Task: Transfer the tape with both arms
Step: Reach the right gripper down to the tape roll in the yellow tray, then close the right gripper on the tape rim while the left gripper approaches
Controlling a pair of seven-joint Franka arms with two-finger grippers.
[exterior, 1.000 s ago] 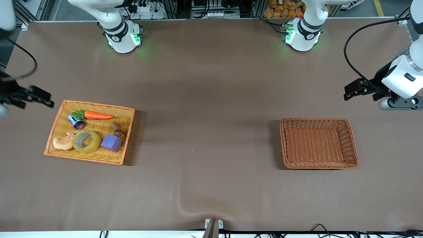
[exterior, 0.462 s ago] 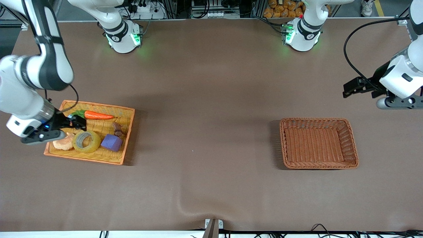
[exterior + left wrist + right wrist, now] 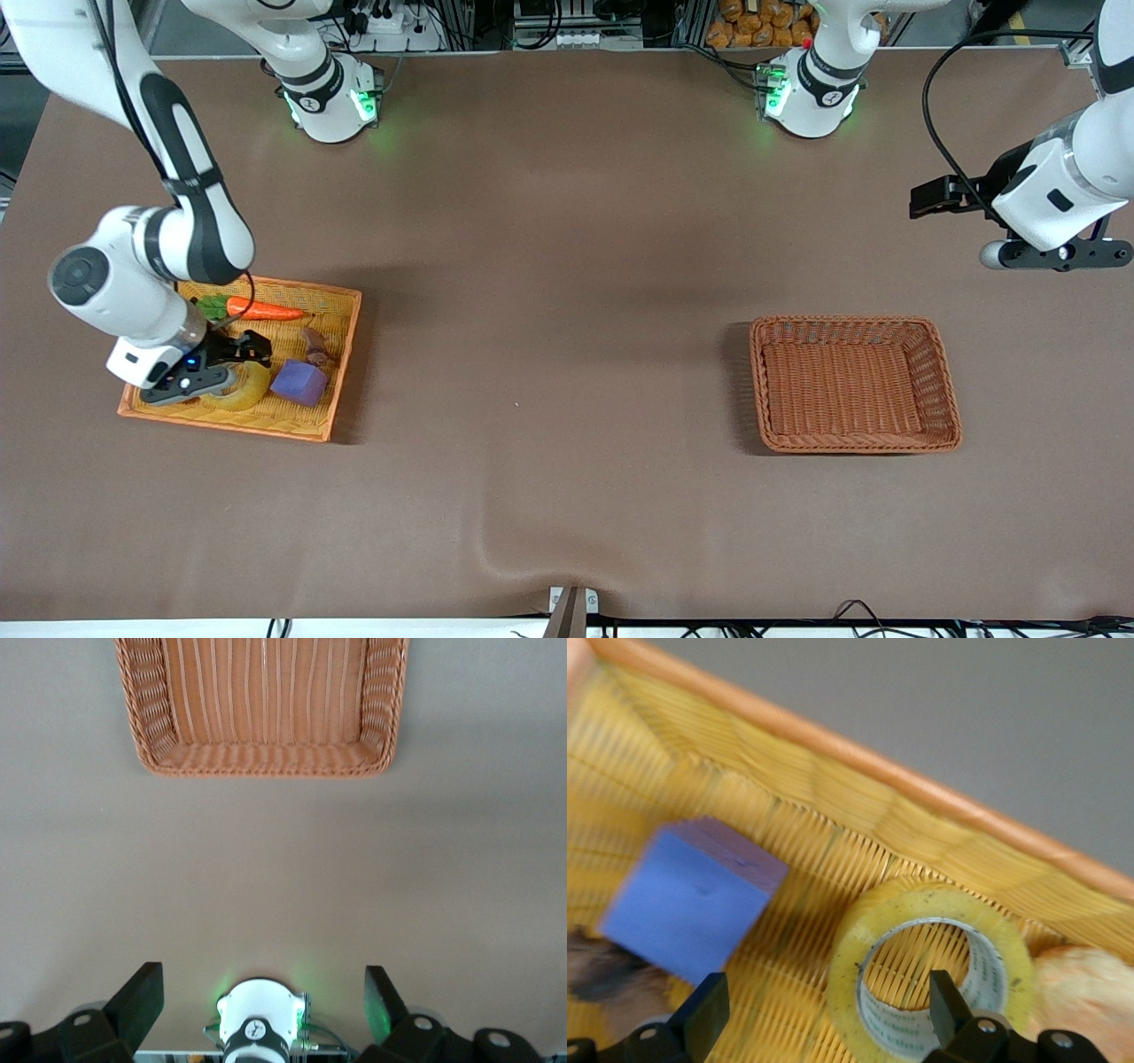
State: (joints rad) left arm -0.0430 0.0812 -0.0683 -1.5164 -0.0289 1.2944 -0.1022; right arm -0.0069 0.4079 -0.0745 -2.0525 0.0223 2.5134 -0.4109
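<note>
**Right tool hanging over the tape in the yellow tray**

From the front camera, the right tool (image 3: 232, 354) is hanging low over the yellow tray (image 3: 341, 354), which is sitting on the table (image 3: 549, 266) toward the right arm's end. The tape (image 3: 239, 392) is lying flat in the tray, near the tray's edge closest to the front camera, and the tool is partly covering it. A purple cube (image 3: 299, 382) is sitting just beside the tape. A toy carrot (image 3: 262, 310) is lying along the tray's edge nearest the robot bases. The left tool (image 3: 930, 197) is waiting up in the air by the table edge at the left arm's end. A brown basket (image 3: 855, 440) is sitting on the table near it.

From the left wrist camera, the left tool (image 3: 264, 994) is spread wide over bare table, holding nothing. The brown basket (image 3: 142, 731) is showing too.

From the right wrist camera, the right tool (image 3: 824, 1003) is spread wide. The tape (image 3: 850, 948) is lying under it, and the purple cube (image 3: 691, 895) is close by.
</note>
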